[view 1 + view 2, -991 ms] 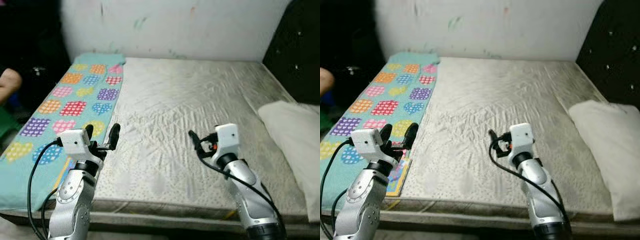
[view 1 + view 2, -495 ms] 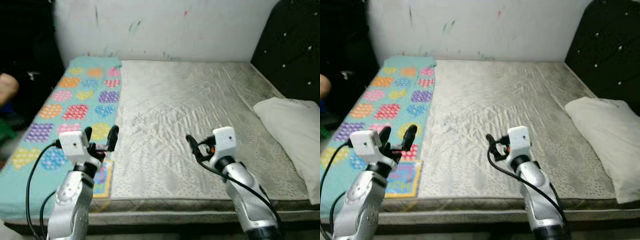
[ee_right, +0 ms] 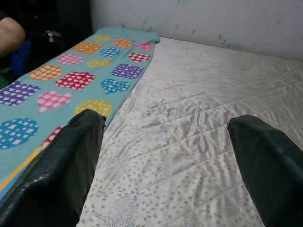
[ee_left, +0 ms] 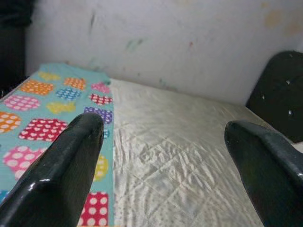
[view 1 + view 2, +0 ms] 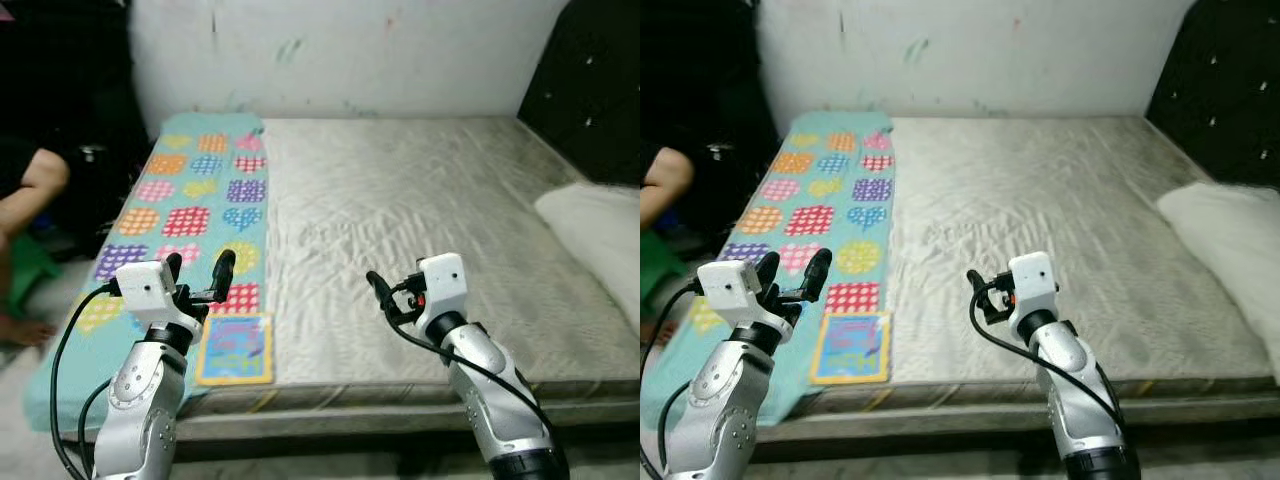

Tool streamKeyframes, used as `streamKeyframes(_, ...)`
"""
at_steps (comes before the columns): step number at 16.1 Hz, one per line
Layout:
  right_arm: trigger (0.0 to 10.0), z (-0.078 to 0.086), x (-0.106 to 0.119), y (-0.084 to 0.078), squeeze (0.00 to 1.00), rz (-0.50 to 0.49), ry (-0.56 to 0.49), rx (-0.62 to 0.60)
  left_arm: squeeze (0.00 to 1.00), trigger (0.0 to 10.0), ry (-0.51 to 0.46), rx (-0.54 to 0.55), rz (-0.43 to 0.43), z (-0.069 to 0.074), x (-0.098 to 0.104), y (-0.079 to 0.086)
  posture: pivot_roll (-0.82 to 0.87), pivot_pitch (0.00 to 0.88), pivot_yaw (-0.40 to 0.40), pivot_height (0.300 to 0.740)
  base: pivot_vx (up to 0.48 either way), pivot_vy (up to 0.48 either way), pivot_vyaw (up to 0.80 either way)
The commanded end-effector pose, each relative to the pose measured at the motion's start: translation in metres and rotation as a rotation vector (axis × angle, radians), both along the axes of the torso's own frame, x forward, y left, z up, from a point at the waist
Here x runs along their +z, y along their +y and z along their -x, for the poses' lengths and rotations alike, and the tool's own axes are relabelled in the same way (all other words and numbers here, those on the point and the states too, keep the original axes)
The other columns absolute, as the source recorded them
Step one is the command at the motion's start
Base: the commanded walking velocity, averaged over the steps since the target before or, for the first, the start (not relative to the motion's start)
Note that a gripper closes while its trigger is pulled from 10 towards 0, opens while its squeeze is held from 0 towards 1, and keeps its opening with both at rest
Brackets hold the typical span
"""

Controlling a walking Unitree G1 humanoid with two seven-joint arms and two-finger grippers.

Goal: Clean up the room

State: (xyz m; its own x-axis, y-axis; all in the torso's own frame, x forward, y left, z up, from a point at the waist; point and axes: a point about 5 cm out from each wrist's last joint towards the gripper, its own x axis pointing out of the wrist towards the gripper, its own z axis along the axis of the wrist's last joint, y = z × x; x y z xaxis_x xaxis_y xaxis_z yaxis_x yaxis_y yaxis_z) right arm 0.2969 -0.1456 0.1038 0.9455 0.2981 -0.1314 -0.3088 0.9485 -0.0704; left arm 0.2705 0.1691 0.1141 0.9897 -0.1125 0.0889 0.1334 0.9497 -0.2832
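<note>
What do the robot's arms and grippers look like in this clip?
Both arms are silver metal with jointed segments, each wrist topped by a white box-shaped housing. Black cables loop from the housings down the arms. The left gripper and right gripper have two long, glossy black fingers each.

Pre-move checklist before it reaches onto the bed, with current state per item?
1. Left hand free: ok, fingers apart, nothing between them, raised over the near left bed edge.
2. Right hand free: ok, wrist view shows fingers wide apart, empty.
3. Target in sight: ok, a flat colourful book lies on the teal heart blanket near the front edge, just ahead of the left hand.
4. Book unobstructed: ok, nothing on it.
5. Person's arm off the bed's left side: not ok for wide left swings; keep watch.
6. White pillow at the right edge: ok, far from both hands.
</note>
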Motion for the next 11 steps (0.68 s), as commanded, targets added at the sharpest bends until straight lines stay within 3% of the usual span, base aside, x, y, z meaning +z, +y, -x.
streamKeyframes(1, 10.0, -0.0001, -0.0001, -0.0043, 0.00, -0.001, 0.004, -0.017, 0.00, 10.0, -0.006, -0.020, -0.015, -0.0008, 0.0019, -0.0053, -0.07, 0.000, 0.007, 0.740, 0.000, 0.480, 0.00)
streamKeyframes(3, 10.0, -0.0005, -0.0006, -0.0027, 0.00, -0.005, 0.006, -0.014, 0.00, 10.0, -0.013, -0.024, -0.020, -0.0010, 0.0028, -0.0049, -0.07, 0.000, 0.015, 0.740, 0.000, 0.371, 0.00)
streamKeyframes(8, 10.0, -0.0034, -0.0005, -0.0006, 0.00, -0.001, 0.005, 0.001, 0.00, 10.0, -0.052, -0.063, -0.015, -0.0007, 0.0083, -0.0094, -0.08, 0.000, 0.019, 0.740, 0.000, 0.000, 0.00)
streamKeyframes(11, 10.0, -0.0045, -0.0001, 0.0006, 0.00, 0.004, 0.002, 0.009, 0.00, 10.0, -0.054, -0.069, -0.010, -0.0014, 0.0088, -0.0105, -0.08, 0.000, 0.019, 0.740, 0.316, 0.000, 0.00)
